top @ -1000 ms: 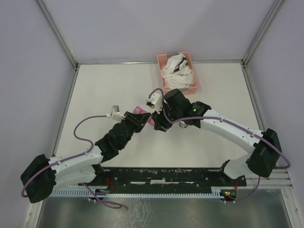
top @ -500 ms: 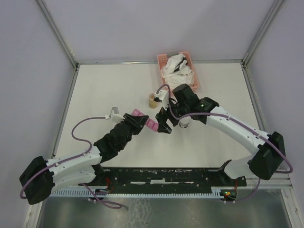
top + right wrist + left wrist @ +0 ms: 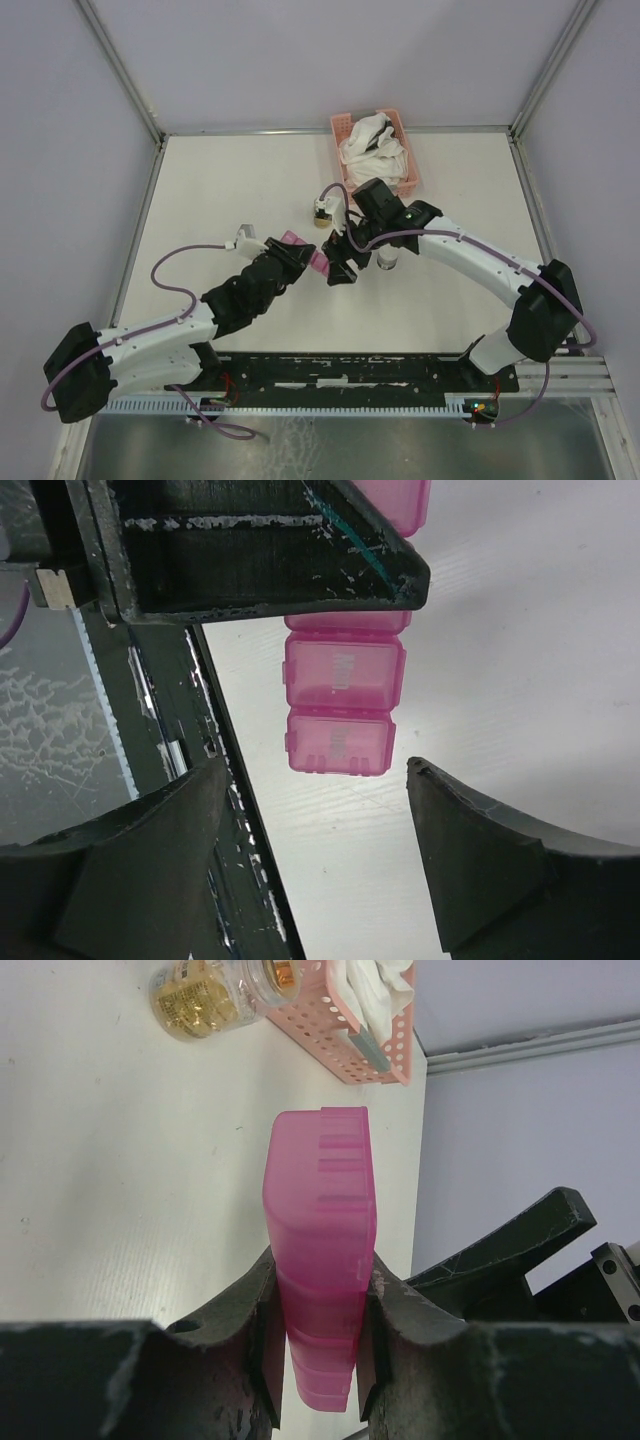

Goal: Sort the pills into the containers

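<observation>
I am stretching my left arm from its base at the near left corner, up and to the right across the white table (image 3: 200,200), with the forearm lying low and the wrist pointing at the table's middle. My left tool (image 3: 320,1265) is clamping a small magenta-pink translucent plastic pill-box strip (image 3: 320,1210), its two black fingers (image 3: 250,1310) pressing on the strip's long sides. Most of the strip is jutting out past the fingertips over the table's middle.

I am curving my right arm in from the near right corner, sweeping left in a long arc so that the wrist is meeting the left one head-on. My right tool (image 3: 315,768) is standing wide open. Its fingers (image 3: 480,860) are flanking the free end of the pill-box strip without touching it.

From the right wrist I am seeing three square lids in a row on the strip. Each is carrying raised lettering of a pale, whitish colour. The middle one may be reading "Mon", but I cannot tell for sure.

Beyond the strip, a small clear plastic jar of golden-yellow pills (image 3: 200,1000) is standing just beside a pink lattice plastic basket (image 3: 330,1045) of white cloths (image 3: 372,145). I am finding no readable label on either.
</observation>
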